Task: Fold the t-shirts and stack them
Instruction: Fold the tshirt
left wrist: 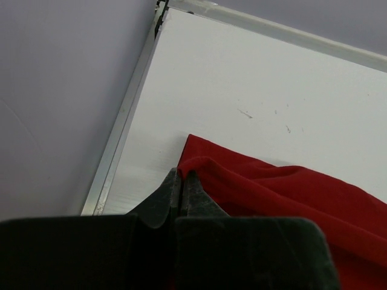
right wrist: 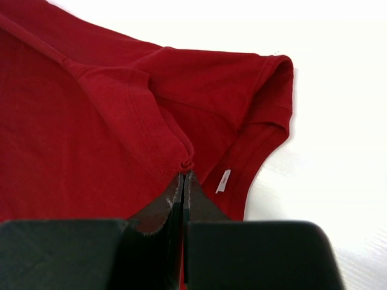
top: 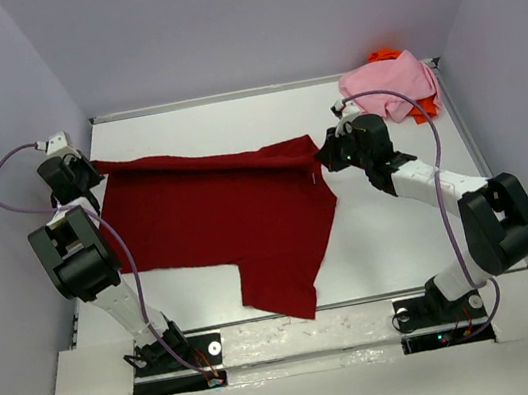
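The dark red t-shirt point(top: 217, 220) lies spread across the middle of the table, its far edge raised between my two grippers. My left gripper point(top: 89, 172) is shut on the shirt's far left corner point(left wrist: 199, 166). My right gripper point(top: 324, 159) is shut on a fold of the shirt's far right edge point(right wrist: 186, 163), close to the collar and its white label point(right wrist: 223, 180). The light pink t-shirt point(top: 389, 85) lies bunched in the far right corner. The bright orange t-shirt point(top: 384, 55) peeks out from under and behind it.
The white table point(top: 231, 122) is bounded by a metal rim point(left wrist: 121, 127) and grey walls on three sides. The red shirt's lower part hangs toward the near edge point(top: 291, 299). Purple cables loop from both arms.
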Controlling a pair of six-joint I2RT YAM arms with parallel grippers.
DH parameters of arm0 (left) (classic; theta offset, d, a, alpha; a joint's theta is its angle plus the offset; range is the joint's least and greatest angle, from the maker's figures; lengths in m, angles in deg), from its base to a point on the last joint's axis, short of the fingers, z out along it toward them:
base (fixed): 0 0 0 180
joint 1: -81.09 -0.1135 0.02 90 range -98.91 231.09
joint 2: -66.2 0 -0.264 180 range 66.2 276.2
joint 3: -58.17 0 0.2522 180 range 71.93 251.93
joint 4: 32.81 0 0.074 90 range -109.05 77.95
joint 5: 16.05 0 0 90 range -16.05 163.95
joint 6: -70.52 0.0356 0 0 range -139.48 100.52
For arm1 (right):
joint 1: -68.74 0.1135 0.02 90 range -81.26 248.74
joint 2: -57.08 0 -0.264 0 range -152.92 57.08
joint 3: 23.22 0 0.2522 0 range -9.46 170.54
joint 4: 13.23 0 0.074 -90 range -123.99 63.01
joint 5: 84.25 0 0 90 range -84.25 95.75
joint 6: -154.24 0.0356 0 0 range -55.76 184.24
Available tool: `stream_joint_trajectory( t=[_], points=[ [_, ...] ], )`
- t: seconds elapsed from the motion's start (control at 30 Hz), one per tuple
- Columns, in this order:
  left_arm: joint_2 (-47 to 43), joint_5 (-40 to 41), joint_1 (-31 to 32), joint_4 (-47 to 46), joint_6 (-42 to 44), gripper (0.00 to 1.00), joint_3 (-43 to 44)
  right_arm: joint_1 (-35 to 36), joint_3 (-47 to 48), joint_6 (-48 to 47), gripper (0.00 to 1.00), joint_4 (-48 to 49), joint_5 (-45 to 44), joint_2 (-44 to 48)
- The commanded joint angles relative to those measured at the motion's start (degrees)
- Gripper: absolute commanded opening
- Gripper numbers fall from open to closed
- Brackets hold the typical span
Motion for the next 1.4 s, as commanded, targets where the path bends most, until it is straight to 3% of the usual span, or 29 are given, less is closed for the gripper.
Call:
stream_joint_trajectory(
  t=[0.0,1.37],
  points=[
    [-4.06,2.44,-0.91,-1.87,3.74,0.00,-0.84,0.58,-0.32,0.28,0.00,2.11,-0.07,1.91],
    [-5.55,5.43,-0.91,-3.89,6.29,0.00,-6.81,1.11,-1.99,1.07,0.00,0.35,1.60,2.08]
  ],
)
